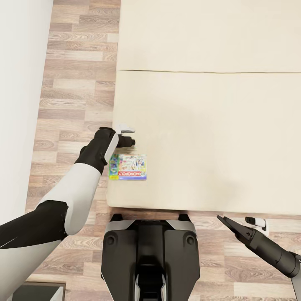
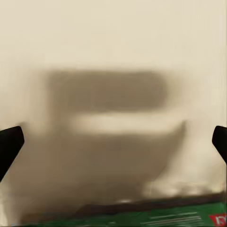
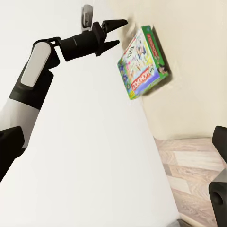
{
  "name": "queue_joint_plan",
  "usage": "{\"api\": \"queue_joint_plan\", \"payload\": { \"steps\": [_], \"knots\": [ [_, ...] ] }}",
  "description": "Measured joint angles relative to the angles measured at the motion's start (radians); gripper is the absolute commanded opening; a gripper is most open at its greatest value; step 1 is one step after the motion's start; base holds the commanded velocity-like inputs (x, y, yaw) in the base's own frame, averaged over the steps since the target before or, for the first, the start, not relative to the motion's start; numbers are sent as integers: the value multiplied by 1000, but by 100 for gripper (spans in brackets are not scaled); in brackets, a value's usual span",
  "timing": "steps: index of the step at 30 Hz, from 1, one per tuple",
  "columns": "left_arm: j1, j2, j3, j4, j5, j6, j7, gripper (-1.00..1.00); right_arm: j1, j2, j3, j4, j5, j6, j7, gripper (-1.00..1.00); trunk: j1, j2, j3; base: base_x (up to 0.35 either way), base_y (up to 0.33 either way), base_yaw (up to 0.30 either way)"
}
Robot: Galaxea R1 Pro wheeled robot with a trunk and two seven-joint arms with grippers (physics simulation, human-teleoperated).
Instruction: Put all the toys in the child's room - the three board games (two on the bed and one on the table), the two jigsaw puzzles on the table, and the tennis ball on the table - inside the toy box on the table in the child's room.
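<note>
Hovering at twelve o'clock of the board game [image 1: 128, 167] on the bed [image 1: 209, 125], left gripper [image 1: 127, 136] jaws parted, empty; descending here risks missing the box.

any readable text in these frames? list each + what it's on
"MONOPOLY": on the red band of the board game lying near the corner of the bed; upside down in the head view, also legible in the right wrist view.
Smaller print and artwork on the box lid: too small to read.
Red patch with white marks on the green box edge in the left wrist view: cut off and blurred, unreadable.
Nothing else carries text.
</note>
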Motion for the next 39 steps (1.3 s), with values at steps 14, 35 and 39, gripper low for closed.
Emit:
{"api": "queue_joint_plan", "payload": {
  "steps": [14, 35, 39],
  "knots": [
    [0, 0, 0, 0, 0, 1, 0, 100, 0, 1, 1, 0, 0, 0, 0, 100, 0, 0, 0, -5, 0, 0],
    [0, 0, 0, 0, 0, 2, 0, 100, 0, 2, 1, 0, 0, 0, 0, 100, 0, 0, 0, 0, 0, 0],
    [0, 0, 0, 0, 0, 2, 0, 100, 0, 2, 1, 0, 0, 0, 0, 100, 0, 0, 0, 0, 0, 0]
  ]
}}
